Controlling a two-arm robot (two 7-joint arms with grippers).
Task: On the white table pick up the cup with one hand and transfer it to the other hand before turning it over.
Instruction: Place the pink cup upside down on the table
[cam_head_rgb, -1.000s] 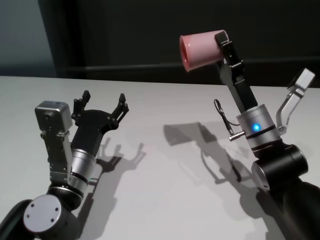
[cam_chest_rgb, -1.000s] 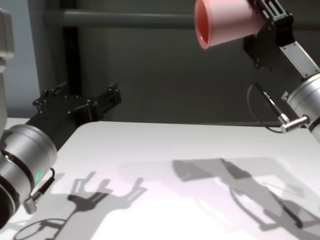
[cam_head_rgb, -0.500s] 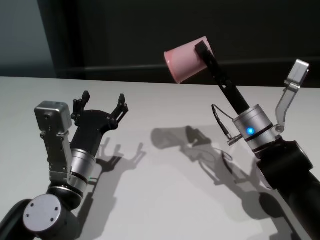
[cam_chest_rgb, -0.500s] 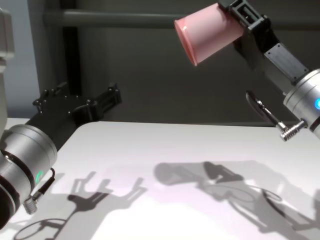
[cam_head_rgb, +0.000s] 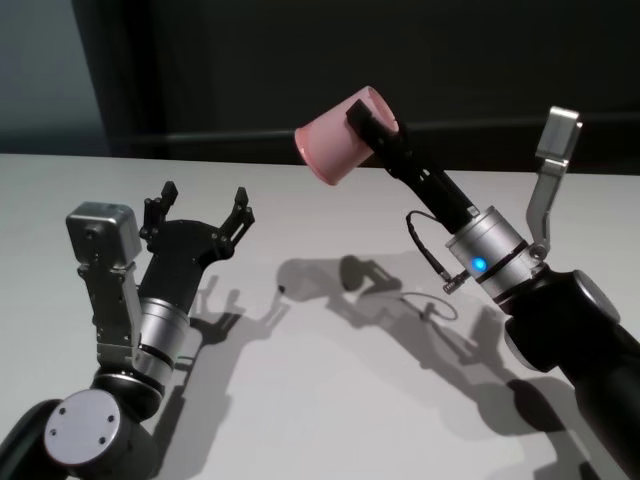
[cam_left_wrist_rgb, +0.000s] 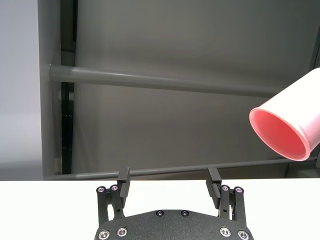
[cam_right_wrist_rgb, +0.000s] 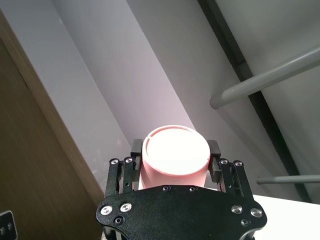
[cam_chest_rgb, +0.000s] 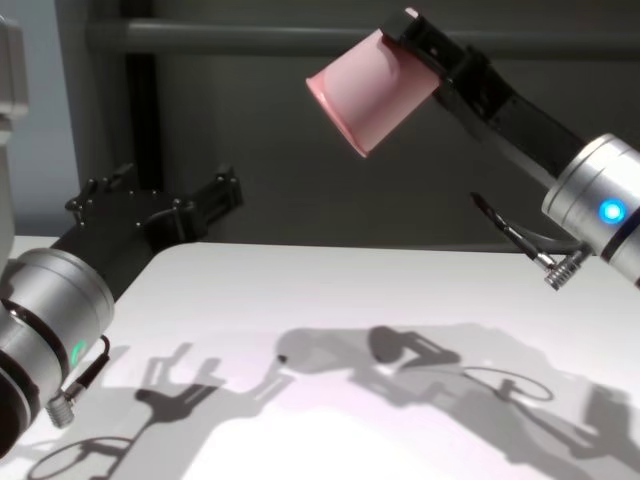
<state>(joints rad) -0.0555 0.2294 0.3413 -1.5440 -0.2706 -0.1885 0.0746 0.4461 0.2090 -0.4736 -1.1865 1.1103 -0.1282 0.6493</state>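
Turning the cup over, seen from the robot's own cameras. The right end effector (cam_head_rgb: 372, 118) is clamped on the cup (cam_head_rgb: 335, 140) near its narrower base, one finger on each side of the wall, as the right wrist view confirms. The cup hangs in the air, well above the white surface (cam_head_rgb: 330, 400), tilted with its open rim pointing toward the robot's left and slightly down. The left end effector (cam_head_rgb: 198, 212) waits low over the surface with its fingers spread apart and nothing between them; the cup is well apart from it, up and to its right.

Judged from this arrangement, the step in hand is turning the cup over, rim down. To do it well, the right arm should keep turning the cup until the rim faces squarely down. The smooth tapered wall could slide toward its narrow end under a slack grip, so the right end effector should let go only once the cup is firmly seated on the surface. A grasp that leaves wrist rotation free will ease the turning over.
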